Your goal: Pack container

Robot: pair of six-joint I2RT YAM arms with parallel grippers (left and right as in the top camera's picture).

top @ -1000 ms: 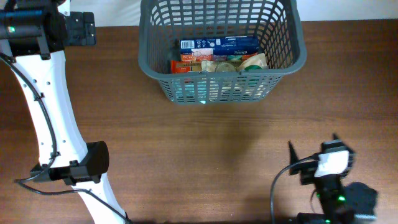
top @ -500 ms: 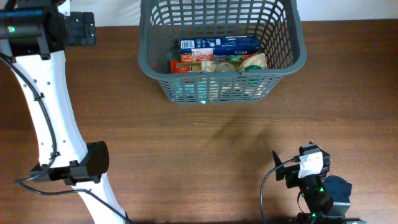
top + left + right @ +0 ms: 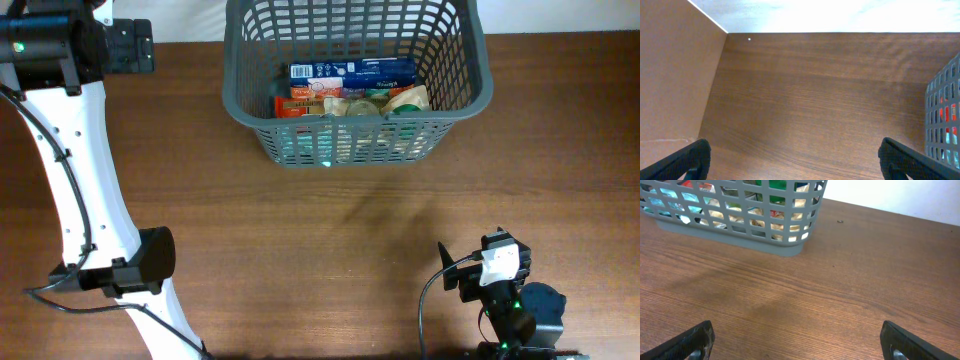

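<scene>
The dark grey slotted basket (image 3: 470,95) stands at the table's far middle. Inside it lie a blue box (image 3: 350,71), a red-orange packet (image 3: 298,105) and pale and green packets (image 3: 395,100). The basket's wall shows at the right edge of the left wrist view (image 3: 946,115) and at the top of the right wrist view (image 3: 785,242). My left gripper (image 3: 132,46) is at the far left, apart from the basket, open and empty (image 3: 795,160). My right gripper (image 3: 468,258) is at the near right, open and empty (image 3: 797,340), over bare wood.
The brown wooden table (image 3: 340,230) spans the view, with a white backdrop beyond its far edge (image 3: 840,15). The left arm's white links (image 3: 75,170) run down the left side. The right arm's wrist (image 3: 520,315) sits at the near edge.
The right gripper moved left and back toward the near edge during the first half second, then stayed still. The left arm and basket have not moved.
</scene>
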